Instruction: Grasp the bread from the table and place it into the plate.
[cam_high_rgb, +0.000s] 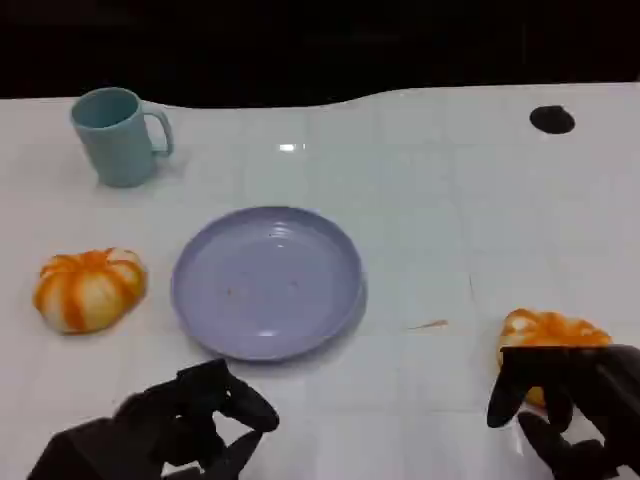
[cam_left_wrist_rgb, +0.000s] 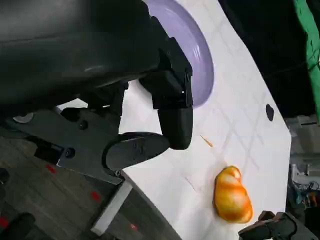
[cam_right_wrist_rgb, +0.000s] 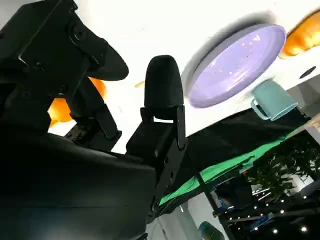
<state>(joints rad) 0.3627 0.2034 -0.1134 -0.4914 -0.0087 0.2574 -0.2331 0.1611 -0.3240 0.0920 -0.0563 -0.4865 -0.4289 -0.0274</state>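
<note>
One orange-and-white bread roll (cam_high_rgb: 548, 332) lies at the near right of the white table, and my right hand (cam_high_rgb: 575, 408) hovers at its near side with fingers nearly closed, partly covering it. From the right wrist view the same roll (cam_right_wrist_rgb: 60, 111) shows orange behind the black fingers (cam_right_wrist_rgb: 162, 87), with nothing gripped. The roll (cam_left_wrist_rgb: 232, 197) also lies in the left wrist view with my right hand (cam_left_wrist_rgb: 272, 227) beside it. A second roll (cam_high_rgb: 90, 288) sits left of the lilac plate (cam_high_rgb: 200, 300), which holds nothing. My left hand (cam_high_rgb: 190, 425) hovers, in front of the plate, holding nothing.
A pale blue mug (cam_high_rgb: 118, 135) stands at the back left. A small black spot (cam_high_rgb: 551, 119) marks the far right of the table. A thin orange crumb (cam_high_rgb: 428, 324) lies between plate and right roll. The table's dark far edge runs behind the mug.
</note>
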